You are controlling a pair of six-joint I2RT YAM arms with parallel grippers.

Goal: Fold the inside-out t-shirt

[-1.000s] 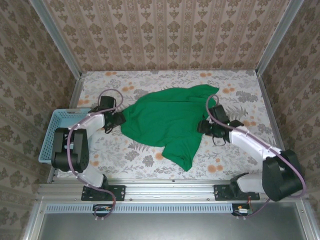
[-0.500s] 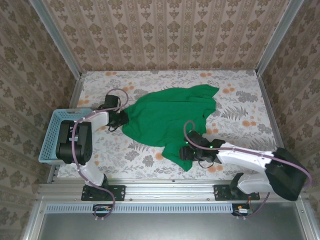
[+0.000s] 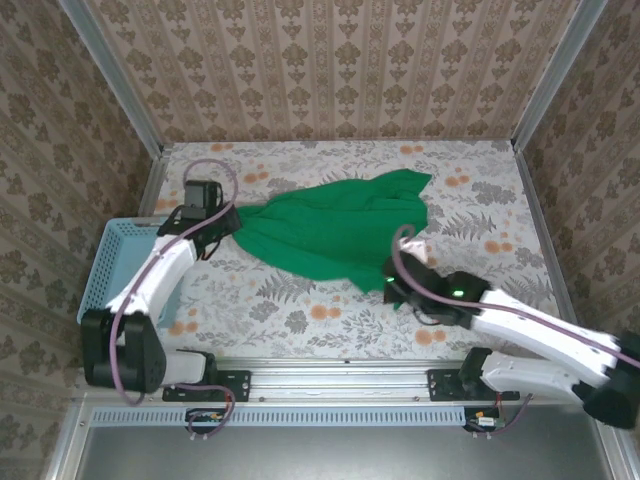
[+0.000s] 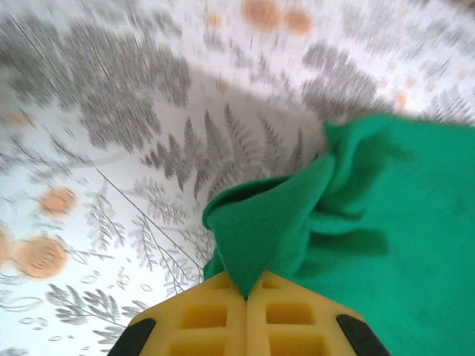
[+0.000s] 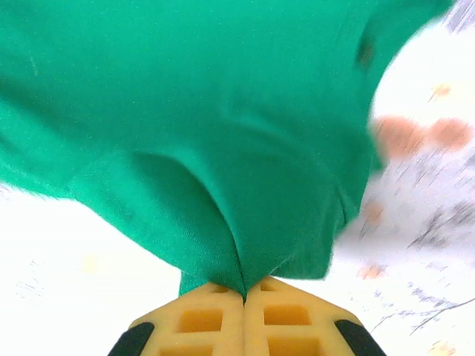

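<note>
The inside-out t-shirt (image 3: 335,225) lies bunched across the middle of the surface (image 3: 490,235), spanning between both grippers. The left gripper (image 4: 246,295) is pressed together on a fold of cloth near the surface's left edge. The right gripper (image 5: 245,294) pinches the shirt's near hem, toward the near edge. A light-blue basket (image 3: 103,262) sits just beside the left edge.

t-shirt (image 3: 335,225) spread mid surface (image 3: 480,215), running from left to right of centre; left jaws clamp its left tip, right jaws clamp its near edge right of centre; basket (image 3: 100,262) at surface's left edge, just left of left arm (image 3: 150,272)
</note>
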